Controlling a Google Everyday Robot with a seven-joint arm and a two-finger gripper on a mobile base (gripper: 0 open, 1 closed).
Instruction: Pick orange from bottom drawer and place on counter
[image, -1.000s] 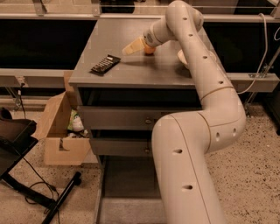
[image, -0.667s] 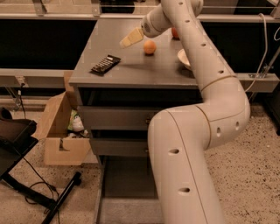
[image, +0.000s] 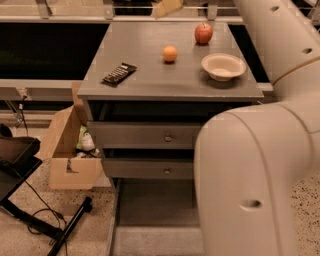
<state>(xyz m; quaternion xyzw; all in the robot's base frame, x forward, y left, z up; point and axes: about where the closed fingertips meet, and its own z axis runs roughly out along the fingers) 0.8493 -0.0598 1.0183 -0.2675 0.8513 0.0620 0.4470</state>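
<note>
Speckled stone flooring (image: 30, 235) runs under a grey wooden cabinet whose flat matte top, the counter (image: 150, 87), fills the middle of the view. The orange (image: 170, 53) sits on the counter, near its centre and a little toward the far edge, touching nothing but the surface. At the counter's far right corner stands a red apple (image: 203, 33), apart from the orange. Near the counter's right edge, closer to the front, is a pale shallow bowl (image: 223, 66), upright. At the counter's front left lies a dark flat keypad device (image: 119, 73), set at a slant to the edge.

Above the counter's far edge, at the very top of the view, hangs the gripper (image: 167, 6), with only its tan tip showing. It is well clear of the orange, and whether it is wide or narrow cannot be told. The robot's cream arm (image: 245, 175) bulks large to the right of the counter and in front of it, covering the cabinet's right side.

Below the counter are two shallow drawers with small round knobs, the upper drawer (image: 140, 135) and under it the middle drawer (image: 140, 169). Lowest of all, the bottom drawer (image: 150, 205) stands pulled out toward the camera, its flat floor in view.

Left of the counter, on the floor, sits an open cardboard box (image: 65, 170) with a green and white packet (image: 86, 142) in it. Farther left of the counter stands a black stand (image: 20, 155) with a cable trailing beneath.
</note>
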